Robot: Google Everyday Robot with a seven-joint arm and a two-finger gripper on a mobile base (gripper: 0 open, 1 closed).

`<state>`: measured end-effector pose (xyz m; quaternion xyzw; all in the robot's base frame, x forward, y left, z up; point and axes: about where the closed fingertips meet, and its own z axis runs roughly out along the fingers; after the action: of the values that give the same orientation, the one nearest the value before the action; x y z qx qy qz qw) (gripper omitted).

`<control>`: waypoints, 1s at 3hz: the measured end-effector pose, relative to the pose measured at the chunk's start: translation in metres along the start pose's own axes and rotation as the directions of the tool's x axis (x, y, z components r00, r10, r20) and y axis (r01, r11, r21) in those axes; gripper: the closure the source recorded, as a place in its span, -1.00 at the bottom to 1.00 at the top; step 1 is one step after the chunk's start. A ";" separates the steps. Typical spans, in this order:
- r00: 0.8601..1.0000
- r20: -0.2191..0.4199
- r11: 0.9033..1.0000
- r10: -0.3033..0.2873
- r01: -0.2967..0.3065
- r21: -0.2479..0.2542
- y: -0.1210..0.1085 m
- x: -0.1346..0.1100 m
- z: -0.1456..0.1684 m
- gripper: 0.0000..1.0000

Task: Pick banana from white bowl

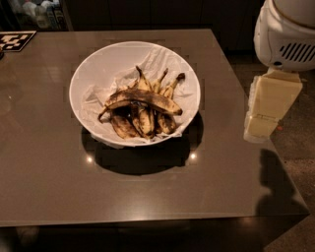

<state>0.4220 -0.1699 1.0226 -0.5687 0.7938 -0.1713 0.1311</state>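
Note:
The white bowl (84, 70) sits on the brown table, lined with crumpled white paper. The banana (143, 98), long, curved and blotched brown-black, lies crosswise on top of a bunch of shorter blackened bananas (141, 122). My gripper (259, 128) hangs cream-coloured below the white arm housing (288, 34) at the right. It is beside the table's right edge, well to the right of the bowl and apart from it.
The brown table (49, 167) has its right edge just left of the gripper and its front edge near the bottom. A black-and-white marker tag (15, 40) lies at the table's far left corner. Bottles (34, 11) stand behind it. Floor lies to the right.

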 end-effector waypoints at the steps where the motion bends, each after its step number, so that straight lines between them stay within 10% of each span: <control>1: 1.000 0.003 1.000 0.010 -0.010 0.012 0.000 -0.009 -0.006 -1.00; 3: 1.000 -0.009 0.999 0.012 -0.011 0.053 -0.008 -0.053 -0.014 -1.00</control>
<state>0.4396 -0.1206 1.0396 -0.5596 0.7928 -0.1943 0.1433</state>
